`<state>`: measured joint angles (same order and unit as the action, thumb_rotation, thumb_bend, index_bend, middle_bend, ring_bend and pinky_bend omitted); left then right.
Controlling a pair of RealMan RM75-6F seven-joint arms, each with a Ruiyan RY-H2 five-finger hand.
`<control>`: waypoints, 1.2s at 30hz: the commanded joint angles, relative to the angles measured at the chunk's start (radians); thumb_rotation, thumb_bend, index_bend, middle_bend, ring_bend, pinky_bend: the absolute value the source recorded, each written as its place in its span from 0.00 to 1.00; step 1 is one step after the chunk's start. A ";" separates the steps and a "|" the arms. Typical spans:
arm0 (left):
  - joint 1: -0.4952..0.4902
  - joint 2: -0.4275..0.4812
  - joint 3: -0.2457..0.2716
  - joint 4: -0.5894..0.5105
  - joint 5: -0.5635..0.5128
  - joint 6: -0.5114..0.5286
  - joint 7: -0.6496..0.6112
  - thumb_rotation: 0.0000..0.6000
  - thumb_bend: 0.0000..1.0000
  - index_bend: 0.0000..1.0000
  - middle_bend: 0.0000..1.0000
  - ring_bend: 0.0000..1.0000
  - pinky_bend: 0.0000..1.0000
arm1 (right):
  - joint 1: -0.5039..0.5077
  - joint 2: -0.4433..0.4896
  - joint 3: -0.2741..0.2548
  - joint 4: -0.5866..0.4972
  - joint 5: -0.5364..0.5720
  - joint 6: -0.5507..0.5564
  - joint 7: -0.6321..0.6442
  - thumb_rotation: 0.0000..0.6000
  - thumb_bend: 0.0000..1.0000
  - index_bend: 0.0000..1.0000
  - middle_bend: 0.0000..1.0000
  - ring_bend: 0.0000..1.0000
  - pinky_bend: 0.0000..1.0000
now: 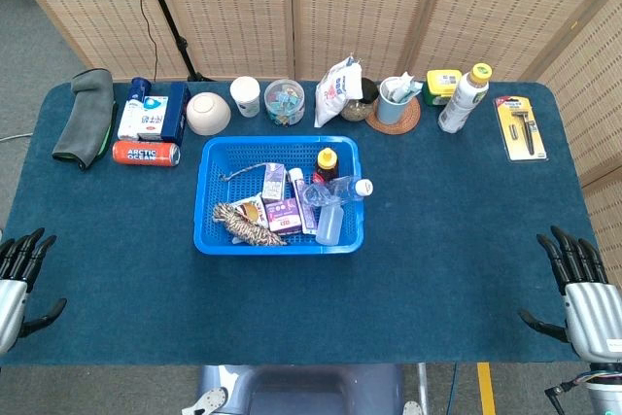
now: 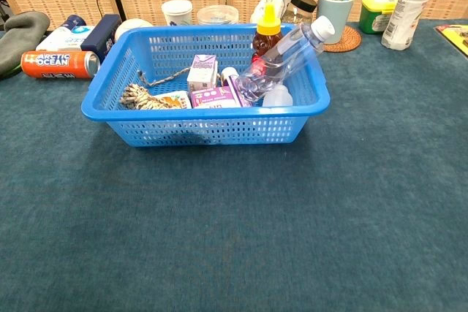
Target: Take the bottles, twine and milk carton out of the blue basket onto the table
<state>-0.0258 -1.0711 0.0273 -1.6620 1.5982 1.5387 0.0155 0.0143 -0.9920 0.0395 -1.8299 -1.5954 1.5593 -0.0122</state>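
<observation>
I see both hands, left hand point(image 1: 19, 279) and right hand point(image 1: 583, 289), empty with fingers spread at the desk's point(image 1: 437, 269) near corners, well apart from the blue basket point(image 1: 209, 211).

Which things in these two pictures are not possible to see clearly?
- Left hand: head view's left edge cuts it; absent from chest view.
- Right hand: bottom corner cuts it.
- Milk carton print: too small to read.
- Small bottle: chest view, clear bottle lies across it.
</observation>
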 commanded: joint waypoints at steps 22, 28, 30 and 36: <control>0.017 0.010 0.004 -0.014 0.020 0.037 -0.015 1.00 0.23 0.00 0.00 0.00 0.00 | 0.124 -0.002 0.065 -0.009 0.029 -0.138 0.036 1.00 0.00 0.00 0.00 0.00 0.00; 0.016 0.026 -0.007 -0.034 0.011 0.044 -0.028 1.00 0.23 0.00 0.00 0.00 0.00 | 0.235 -0.020 0.128 -0.008 0.050 -0.240 0.044 1.00 0.00 0.00 0.00 0.00 0.00; 0.013 0.029 -0.006 -0.036 0.014 0.038 -0.034 1.00 0.23 0.00 0.00 0.00 0.00 | 0.276 -0.033 0.151 -0.011 0.062 -0.276 0.058 1.00 0.00 0.00 0.00 0.00 0.00; 0.000 0.033 -0.011 -0.031 -0.001 0.012 -0.046 1.00 0.23 0.00 0.00 0.00 0.00 | 0.450 -0.131 0.225 0.067 0.123 -0.455 0.206 1.00 0.00 0.00 0.00 0.00 0.03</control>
<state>-0.0224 -1.0401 0.0180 -1.6945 1.6007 1.5548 -0.0272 0.3768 -1.0683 0.2219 -1.8080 -1.5151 1.2094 0.0901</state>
